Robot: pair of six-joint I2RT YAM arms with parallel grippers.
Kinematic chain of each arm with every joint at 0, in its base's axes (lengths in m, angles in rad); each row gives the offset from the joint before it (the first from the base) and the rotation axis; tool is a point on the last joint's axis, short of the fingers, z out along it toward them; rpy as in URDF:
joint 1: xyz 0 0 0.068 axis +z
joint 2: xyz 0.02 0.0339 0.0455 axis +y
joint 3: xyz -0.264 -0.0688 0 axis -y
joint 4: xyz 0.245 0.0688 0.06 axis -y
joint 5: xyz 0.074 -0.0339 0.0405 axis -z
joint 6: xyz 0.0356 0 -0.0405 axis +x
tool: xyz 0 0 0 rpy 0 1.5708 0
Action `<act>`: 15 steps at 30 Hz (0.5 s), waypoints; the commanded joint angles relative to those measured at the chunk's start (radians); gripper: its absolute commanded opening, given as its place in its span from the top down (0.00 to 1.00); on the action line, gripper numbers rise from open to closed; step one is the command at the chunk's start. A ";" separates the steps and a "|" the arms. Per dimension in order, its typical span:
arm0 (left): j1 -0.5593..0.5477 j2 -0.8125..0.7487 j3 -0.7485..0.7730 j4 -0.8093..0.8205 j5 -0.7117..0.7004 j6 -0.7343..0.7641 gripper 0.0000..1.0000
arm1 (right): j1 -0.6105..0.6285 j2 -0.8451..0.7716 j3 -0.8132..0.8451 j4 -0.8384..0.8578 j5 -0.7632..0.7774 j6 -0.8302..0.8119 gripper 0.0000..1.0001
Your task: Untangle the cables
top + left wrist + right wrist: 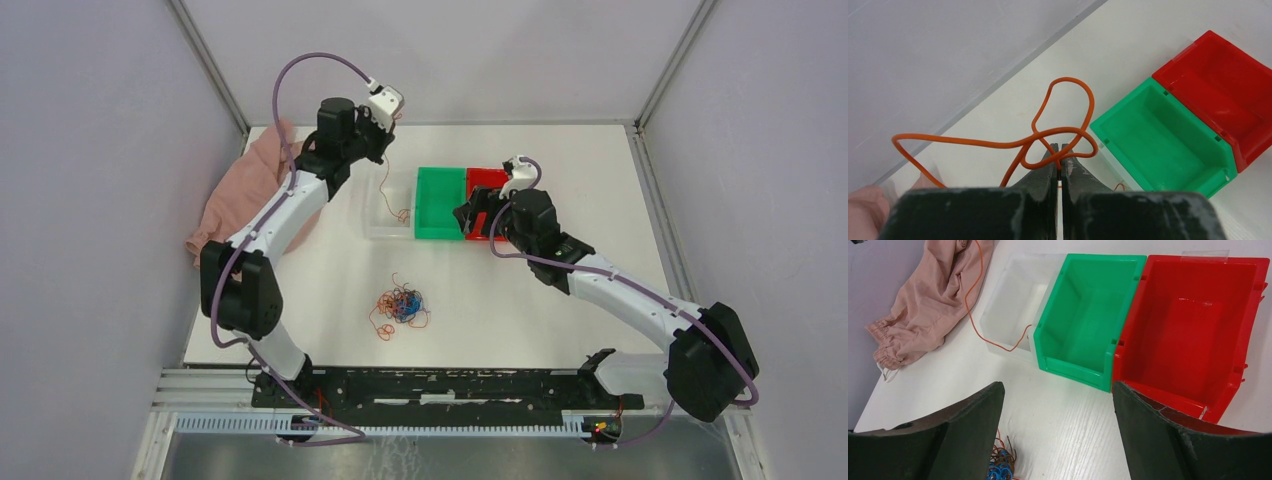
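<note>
My left gripper [1058, 150] is shut on a thin orange cable [993, 144] that loops around its fingertips. In the top view this gripper [383, 148] is raised at the back of the table. The orange cable [388, 190] hangs from it, with its lower end curling in a clear bin [375, 228]. The other cables [400, 305] lie in a small tangle of orange, blue and dark wires on the table in front. My right gripper [470, 218] stands open and holds nothing, hovering by the green and red bins. In its wrist view the right gripper [1058, 387] has the tangle [998, 465] beside its left finger.
A clear bin [1018, 290], a green bin [1088, 300] and a red bin [1193, 315] stand side by side near the table's middle back. A pink cloth [245, 185] lies at the left edge. Grey walls enclose the table.
</note>
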 commanded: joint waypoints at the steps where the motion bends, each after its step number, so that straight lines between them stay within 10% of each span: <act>1: -0.001 0.054 0.086 0.026 -0.057 0.036 0.97 | -0.008 -0.018 -0.003 0.036 0.013 0.014 0.14; 15: -0.023 0.119 -0.035 0.015 -0.029 0.061 0.95 | -0.013 -0.023 -0.017 0.047 0.012 0.019 0.15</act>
